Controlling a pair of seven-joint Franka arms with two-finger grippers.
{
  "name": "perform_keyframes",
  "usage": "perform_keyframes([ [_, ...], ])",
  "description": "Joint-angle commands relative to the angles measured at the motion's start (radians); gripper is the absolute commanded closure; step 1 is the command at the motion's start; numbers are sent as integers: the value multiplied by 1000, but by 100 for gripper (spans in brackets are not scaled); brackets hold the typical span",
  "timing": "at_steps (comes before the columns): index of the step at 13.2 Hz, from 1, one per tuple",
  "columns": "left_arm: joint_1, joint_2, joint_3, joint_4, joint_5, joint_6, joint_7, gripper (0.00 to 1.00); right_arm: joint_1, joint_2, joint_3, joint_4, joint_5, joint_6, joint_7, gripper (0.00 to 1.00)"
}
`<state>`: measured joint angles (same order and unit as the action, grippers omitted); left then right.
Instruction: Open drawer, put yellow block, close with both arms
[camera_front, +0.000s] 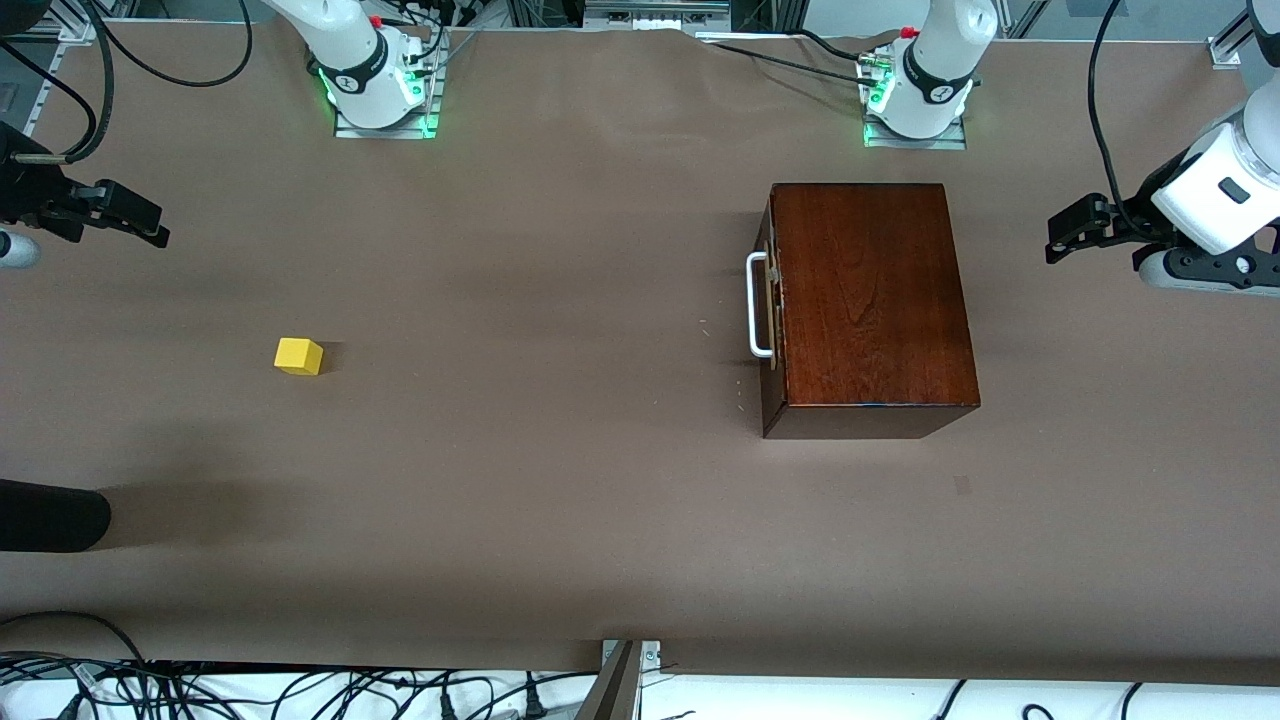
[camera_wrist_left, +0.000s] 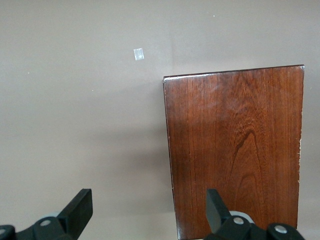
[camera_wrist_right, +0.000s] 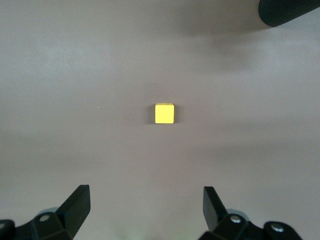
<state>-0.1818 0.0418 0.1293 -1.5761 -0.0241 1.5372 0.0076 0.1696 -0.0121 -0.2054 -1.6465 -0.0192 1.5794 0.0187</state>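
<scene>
Front view, read from the right arm's end of the table toward the left arm's. The right gripper (camera_front: 150, 225) hangs in the air over the brown table (camera_front: 560, 500) at that end, above a spot farther from the front camera than the yellow block (camera_front: 299, 356). In my right wrist view its fingers (camera_wrist_right: 77, 202) stand wide apart with nothing between them, and the block (camera_wrist_right: 164, 113) lies centred ahead of them on the bare cloth, untouched.

Next comes the mahogany box (camera_front: 870, 300), well apart from the block, toward the left arm's end. Its drawer (camera_front: 772, 300) faces the block's end of the table and sits flush in the box; the white handle (camera_front: 758, 305) has no gripper on it.

Last, the left gripper (camera_front: 1075, 235) hovers at the table's edge past the box. My left wrist view shows its fingers (camera_wrist_left: 80, 207) spread and empty, with the box top (camera_wrist_left: 235, 150) below and ahead of them, and a small pale square mark (camera_wrist_left: 138, 54) on the cloth.

As I judge it, no step is done: the drawer is shut, the block is out on the table, both arms wait. Opening, placing and closing all remain.

I can read no brand, label or writing on the box or block.
</scene>
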Motion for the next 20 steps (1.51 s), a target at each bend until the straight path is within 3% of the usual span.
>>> perform_keyframes([
  [1,5,-26,-4,-14,-11,3,-6,0,-15,6,9,19,-13,-13,9,0],
  [20,-2,-26,-7,-5,-13,-8,-37,0,-15,6,1,16,-16,-13,9,0],
])
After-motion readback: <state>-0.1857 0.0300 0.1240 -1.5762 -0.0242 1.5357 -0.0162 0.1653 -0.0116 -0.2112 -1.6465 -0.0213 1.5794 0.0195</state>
